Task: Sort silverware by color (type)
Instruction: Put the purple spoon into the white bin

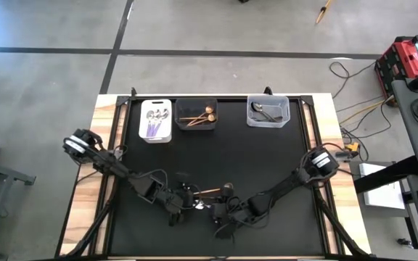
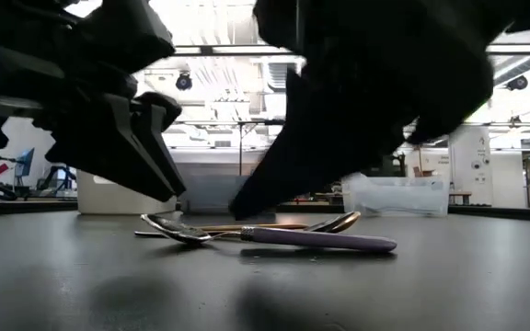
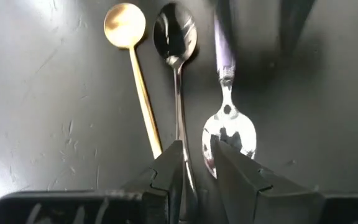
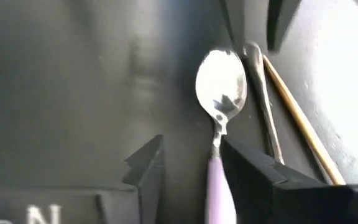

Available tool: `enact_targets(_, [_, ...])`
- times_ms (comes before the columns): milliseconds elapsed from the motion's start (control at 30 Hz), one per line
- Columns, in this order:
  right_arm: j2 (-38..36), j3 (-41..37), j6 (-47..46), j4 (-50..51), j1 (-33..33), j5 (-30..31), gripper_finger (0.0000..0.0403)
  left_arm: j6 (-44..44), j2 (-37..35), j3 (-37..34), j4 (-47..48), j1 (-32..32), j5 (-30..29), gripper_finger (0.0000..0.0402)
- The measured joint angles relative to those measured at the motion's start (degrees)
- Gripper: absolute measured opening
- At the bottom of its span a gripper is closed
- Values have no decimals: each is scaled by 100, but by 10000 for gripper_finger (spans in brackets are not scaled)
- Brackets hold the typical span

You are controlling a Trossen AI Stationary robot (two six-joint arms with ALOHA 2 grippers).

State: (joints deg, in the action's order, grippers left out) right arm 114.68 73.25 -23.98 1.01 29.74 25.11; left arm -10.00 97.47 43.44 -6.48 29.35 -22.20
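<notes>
1. Both arms are working low at the near middle of the black mat [image 1: 267,167], over the last three spoons lying side by side: a gold spoon [image 3: 131,68], a dark spoon [image 3: 176,56] and a lilac-handled spoon [image 4: 219,130].
2. The left gripper [image 3: 194,165] is holding its fingers open over the dark spoon's handle.
3. The right gripper [image 4: 191,168] is standing with its fingers apart, one on each side of the lilac handle and not pinching it.
4. Much of the sorting is looking done: the white bin [image 1: 157,120] is holding lilac-handled pieces, the dark bin [image 1: 197,114] gold ones, the clear bin [image 1: 268,111] dark ones.
5. Three spoons are remaining, one for each bin.
6. From overhead the arms are hiding most of the loose spoons, and the count inside each bin is hard to make out.
7. In the table-level view the grippers' bulk is blocking only part of the bins behind.
</notes>
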Motion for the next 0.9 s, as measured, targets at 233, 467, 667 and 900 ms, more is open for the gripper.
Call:
enact_targets(233, [159,149,62,236,-105,112,190,76,-192,2,39,189,-369,75])
enact_targets(467, [181,145,41,446,-160,146,175,264,-479,0,20,415,-853,75])
enact_targets(667, [181,133,38,477,-164,-2,146,552,-926,0,14,644,-1266,75])
enact_targets(900, [181,128,52,481,-164,-13,119,888,-1640,-2,7,965,-1649,75])
